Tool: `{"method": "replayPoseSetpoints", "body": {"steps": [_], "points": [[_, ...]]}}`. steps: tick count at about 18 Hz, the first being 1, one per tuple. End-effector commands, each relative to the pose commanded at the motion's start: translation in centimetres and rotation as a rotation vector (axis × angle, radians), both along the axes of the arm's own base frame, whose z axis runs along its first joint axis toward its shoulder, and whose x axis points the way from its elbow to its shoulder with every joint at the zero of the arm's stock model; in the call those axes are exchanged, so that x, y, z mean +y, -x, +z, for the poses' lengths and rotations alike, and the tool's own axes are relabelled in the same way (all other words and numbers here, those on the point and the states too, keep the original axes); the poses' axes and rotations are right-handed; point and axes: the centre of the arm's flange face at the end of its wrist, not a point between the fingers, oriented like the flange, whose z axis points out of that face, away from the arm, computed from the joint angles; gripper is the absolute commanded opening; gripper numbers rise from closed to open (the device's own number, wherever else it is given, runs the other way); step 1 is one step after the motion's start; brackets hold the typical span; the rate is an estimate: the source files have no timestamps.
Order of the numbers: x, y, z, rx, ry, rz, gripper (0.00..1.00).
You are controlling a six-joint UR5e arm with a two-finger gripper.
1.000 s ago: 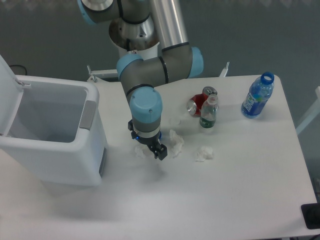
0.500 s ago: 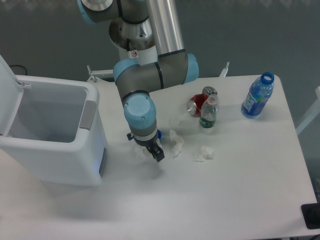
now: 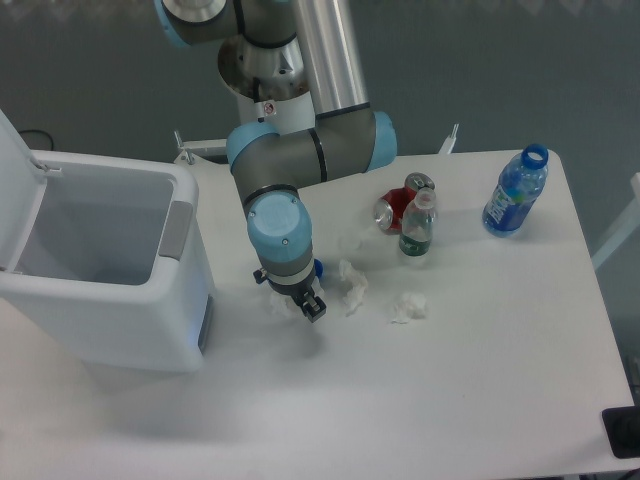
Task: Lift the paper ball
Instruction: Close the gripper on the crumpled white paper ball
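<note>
Since the earlier frames the arm [image 3: 300,150] has swung slightly toward the left of the frame and the gripper [image 3: 298,303] has settled a little lower; everything on the table [image 3: 480,380] has kept its place. Item, bin [image 3: 110,270]: large, white, lid raised, at the left edge, just beside the gripper. Item, blue bottle [image 3: 516,192]: upright, capped, upper right. Item, green-labelled bottle [image 3: 417,227]: upright, just in front of two red cans [image 3: 400,203], one lying on its side and one upright. Item, paper ball [image 3: 352,286]: ragged, loose white wad at centre frame, just right of the gripper and apart from it, not between the fingers. Item, compact wad [image 3: 408,307]: smaller, further right. Item, paper scrap [image 3: 277,300]: white, pokes out at the gripper's left side, touching or very near it. Gripper state: cannot be told, since the wrist hides the gap between the fingers and only one dark fingertip shows. Risks, as judged: the fingers stand to the left of the ragged wad, so a closure here would likely take the small scrap or nothing; a sideways correction could brush the light tissue and push it away; a loose wad may also crush and slip out of a shallow pinch.
</note>
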Motion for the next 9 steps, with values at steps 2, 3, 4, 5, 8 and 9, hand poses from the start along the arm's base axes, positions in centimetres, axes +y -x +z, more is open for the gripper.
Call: {"method": "replayPoseSetpoints", "body": {"steps": [2, 3, 4, 5, 8, 9], "points": [[0.2, 0.2, 0.3, 0.000, 0.000, 0.002, 0.04], [0.2, 0.2, 0.3, 0.000, 0.000, 0.002, 0.00], [0.2, 0.2, 0.3, 0.001, -0.001, 0.002, 0.00], [0.2, 0.3, 0.3, 0.001, -0.001, 0.003, 0.00], [0.2, 0.4, 0.7, 0.007, -0.007, 0.011, 0.00], [0.3, 0.7, 1.3, 0.015, -0.015, 0.017, 0.00]]}}
